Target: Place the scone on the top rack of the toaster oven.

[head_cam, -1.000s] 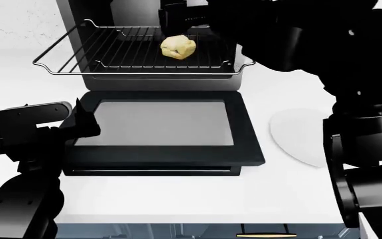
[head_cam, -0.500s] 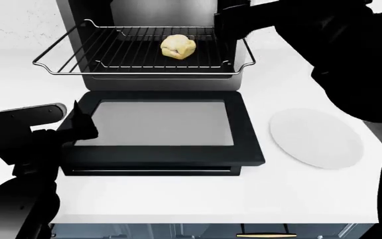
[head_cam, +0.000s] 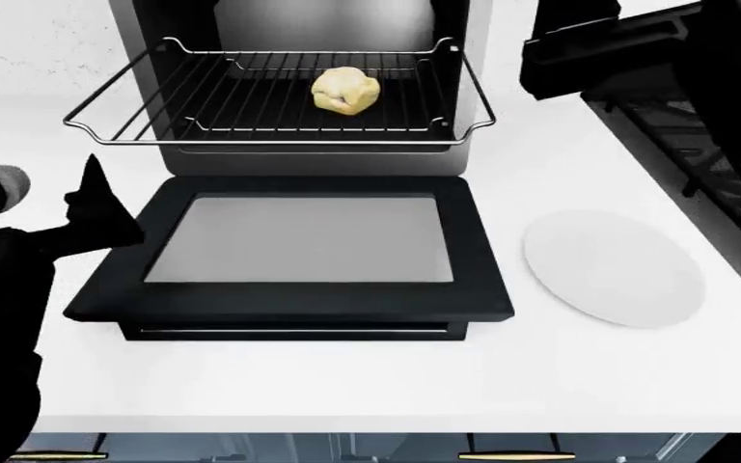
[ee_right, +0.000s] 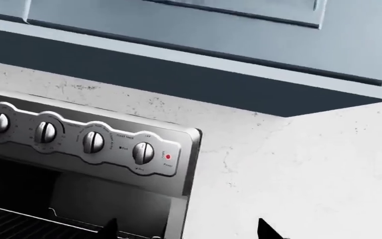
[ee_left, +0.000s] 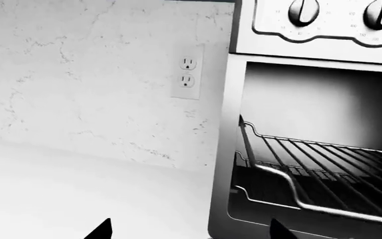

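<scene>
Where top rack (head_cam: 261, 95) juts out, scone (head_cam: 344, 92) upon it.

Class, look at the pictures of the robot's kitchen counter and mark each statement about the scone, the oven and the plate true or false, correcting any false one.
1. The scone lies on the top rack. True.
2. The door of the toaster oven is shut. False: it is folded down flat onto the counter, with the cavity open.
3. The white plate has nothing on it. True.
4. The right gripper is holding the scone. False: it is off to the side of the oven, apart from the scone.
5. The rack is pushed fully into the cavity. False: it sticks out in front of the oven, over the open door.
</scene>
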